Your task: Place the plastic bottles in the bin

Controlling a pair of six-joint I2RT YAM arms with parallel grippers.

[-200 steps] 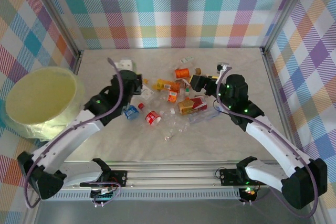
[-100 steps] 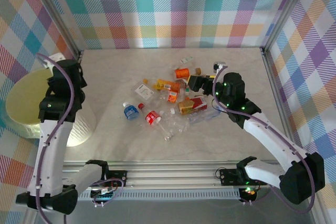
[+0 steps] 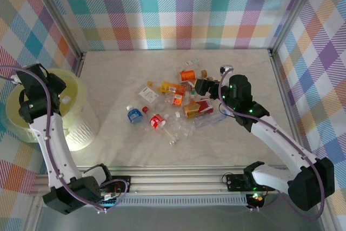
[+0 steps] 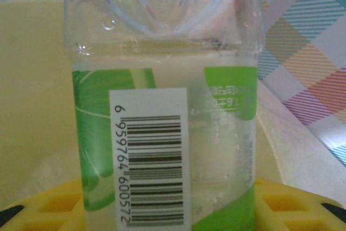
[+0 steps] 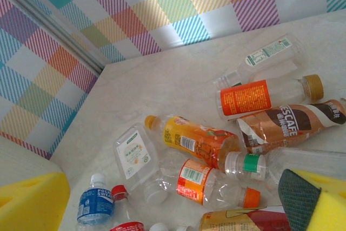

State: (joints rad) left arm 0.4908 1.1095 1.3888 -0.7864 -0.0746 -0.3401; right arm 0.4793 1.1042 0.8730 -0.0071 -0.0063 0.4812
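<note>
One bottle at drop-off, approx a dozen to go.
Far left, bin; loose bottles mid-table w/ R gripper spread wide over them; L gripper, clamped on green-label bottle, over bin. Next I'd just release.

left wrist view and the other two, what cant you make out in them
- Left wrist: the green-label bottle hides much of the inside of the bin. Its lower end is cut off by the bottom edge, between the pads of the left gripper.
- Top external: clear bottles in the bottle pile are too small to count, and the labels are unreadable.
- Right wrist: a pad of the right gripper hides part of a clear bottle. The bottom edge cuts off the red-capped bottle.
</note>
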